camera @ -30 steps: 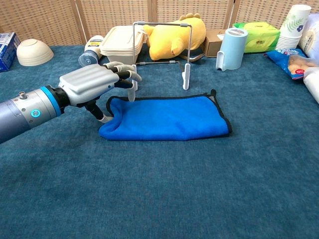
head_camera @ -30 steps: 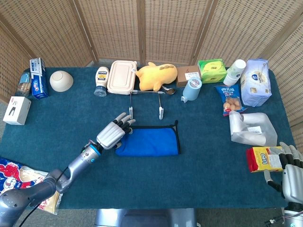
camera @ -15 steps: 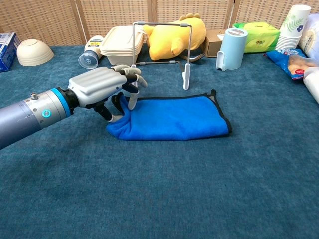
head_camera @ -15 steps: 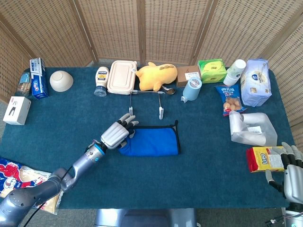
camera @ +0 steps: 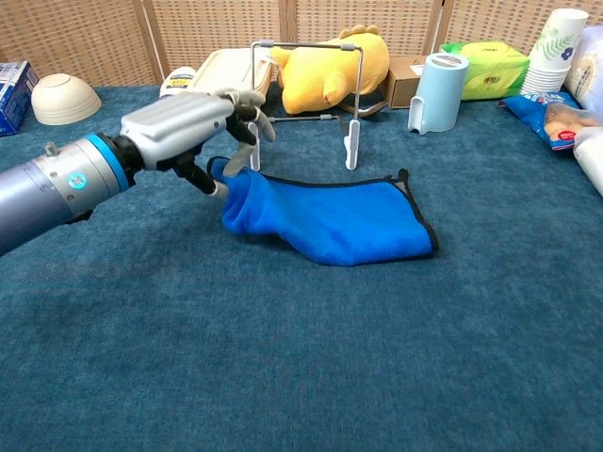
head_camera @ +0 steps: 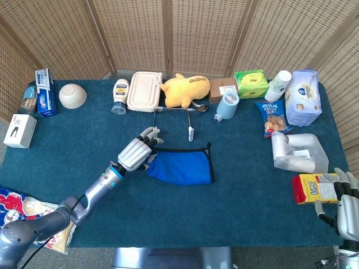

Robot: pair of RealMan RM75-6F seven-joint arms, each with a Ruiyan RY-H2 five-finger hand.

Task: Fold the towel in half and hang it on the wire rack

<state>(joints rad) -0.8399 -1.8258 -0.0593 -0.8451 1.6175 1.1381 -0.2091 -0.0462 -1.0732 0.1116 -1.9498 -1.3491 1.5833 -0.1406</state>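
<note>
A: Since the earlier frame the left robot hand point(camera: 193, 127) has risen and moved toward the rack point(camera: 303, 94); the left end of the towel point(camera: 330, 218) has come up off the desk point(camera: 301, 377) with it.

B: Grip?

A: Left robot hand grasping the towel's left end, pinched between thumb and fingers. Towel already folded in half, right portion lying flat on the desk just in front of the rack's feet. Right robot hand point(head_camera: 343, 204) sits at the desk's right edge beside a yellow box point(head_camera: 314, 188), fingers apart, nothing in it.

B: How to run the hang?

A: Judgement only: lift until the trailing end clears the desk, then carry it over the rack's top bar point(camera: 306, 43) and lower so the cloth drapes on both sides. (The rack looks light; a dragging towel could tip it.)

B: Risks?

A: The fold may open, since only one end is held. Keep the pinch on both layers, and move slowly past the rack's uprights.
</note>
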